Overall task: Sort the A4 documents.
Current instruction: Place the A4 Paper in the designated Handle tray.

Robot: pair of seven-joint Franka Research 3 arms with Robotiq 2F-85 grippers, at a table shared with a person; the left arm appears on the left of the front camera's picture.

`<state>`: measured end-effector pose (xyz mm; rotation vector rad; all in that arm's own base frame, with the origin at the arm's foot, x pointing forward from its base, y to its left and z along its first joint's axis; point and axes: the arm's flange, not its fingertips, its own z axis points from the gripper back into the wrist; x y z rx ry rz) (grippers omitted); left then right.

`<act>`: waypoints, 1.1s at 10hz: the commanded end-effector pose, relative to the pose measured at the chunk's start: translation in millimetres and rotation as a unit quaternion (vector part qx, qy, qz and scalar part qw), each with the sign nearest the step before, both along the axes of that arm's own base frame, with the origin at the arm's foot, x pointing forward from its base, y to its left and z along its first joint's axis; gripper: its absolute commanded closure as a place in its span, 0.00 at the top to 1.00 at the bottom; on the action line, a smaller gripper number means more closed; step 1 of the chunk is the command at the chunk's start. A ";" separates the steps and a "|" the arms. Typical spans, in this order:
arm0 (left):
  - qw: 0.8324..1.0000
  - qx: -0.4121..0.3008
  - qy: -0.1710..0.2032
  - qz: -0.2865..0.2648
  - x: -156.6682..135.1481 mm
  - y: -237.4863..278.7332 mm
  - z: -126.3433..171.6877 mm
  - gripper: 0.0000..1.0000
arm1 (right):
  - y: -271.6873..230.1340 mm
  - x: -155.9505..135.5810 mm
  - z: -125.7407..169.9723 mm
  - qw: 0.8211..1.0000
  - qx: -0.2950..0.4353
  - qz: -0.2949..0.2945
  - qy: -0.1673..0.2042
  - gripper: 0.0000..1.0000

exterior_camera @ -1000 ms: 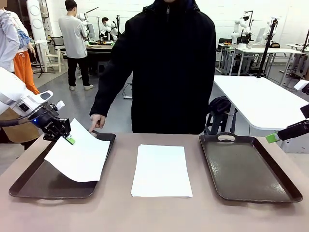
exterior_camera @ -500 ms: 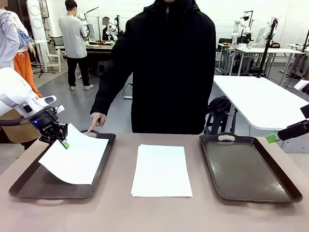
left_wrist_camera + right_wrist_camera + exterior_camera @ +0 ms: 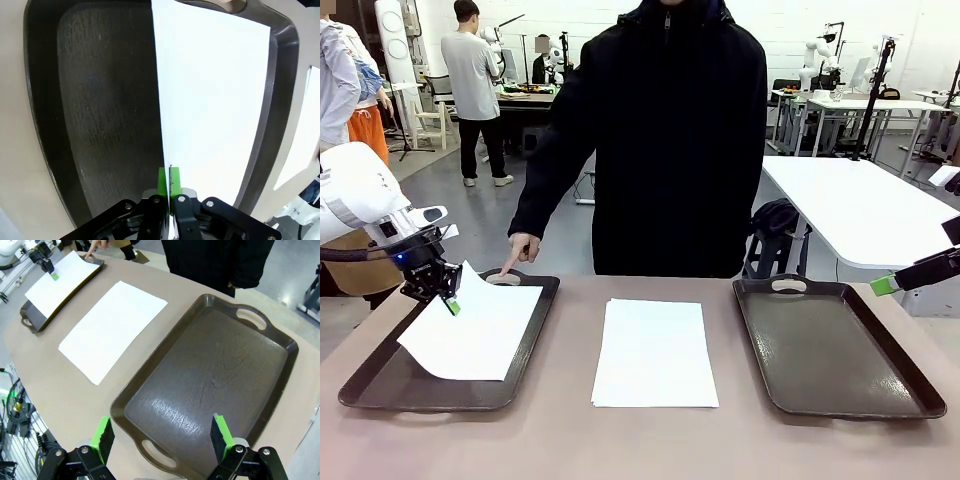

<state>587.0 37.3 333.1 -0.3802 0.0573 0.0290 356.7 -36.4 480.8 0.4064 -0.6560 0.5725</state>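
Note:
My left gripper [image 3: 450,303] is shut on the edge of one white A4 sheet [image 3: 472,333], which droops into the dark left tray [image 3: 380,385]. In the left wrist view the sheet [image 3: 210,100] runs up from my closed gripper [image 3: 167,192] across the tray [image 3: 100,110]. A stack of A4 documents [image 3: 654,351] lies flat on the table's middle, also seen as white paper [image 3: 112,327] in the right wrist view. My right gripper [image 3: 162,436] hangs open above the near end of the right tray [image 3: 210,385]; its green pad tip [image 3: 883,286] shows at the right edge.
The person stands at the far side, with a finger [image 3: 510,266] pointing at the left tray's far handle. The right tray [image 3: 830,345] holds nothing. Bare tan table surface [image 3: 640,440] lies in front of the trays.
My left gripper has carried the sheet leftward and lower, so more of it now lies in the left tray. The right gripper and the middle stack have not moved.

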 end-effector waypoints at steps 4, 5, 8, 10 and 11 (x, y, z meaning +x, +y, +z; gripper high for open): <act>1.000 0.014 -0.005 0.006 9.6 -3.3 -0.8 0.01 | -0.2 1.3 -2.2 1.000 0.008 0.004 0.001 1.00; 1.000 0.019 0.004 0.011 8.9 -2.8 -1.7 0.01 | -0.2 1.3 -2.2 1.000 0.008 0.004 0.001 1.00; 1.000 0.019 0.024 0.000 6.5 -3.4 -3.3 0.20 | -0.2 1.3 -2.2 1.000 0.008 0.004 0.001 1.00; 0.999 0.037 0.021 0.002 4.6 0.4 0.4 0.24 | -0.2 1.3 -2.2 1.000 0.008 0.004 0.001 1.00; 0.999 0.043 0.021 0.002 3.7 0.7 0.5 0.57 | -0.2 1.3 -2.2 1.000 0.008 0.004 0.001 1.00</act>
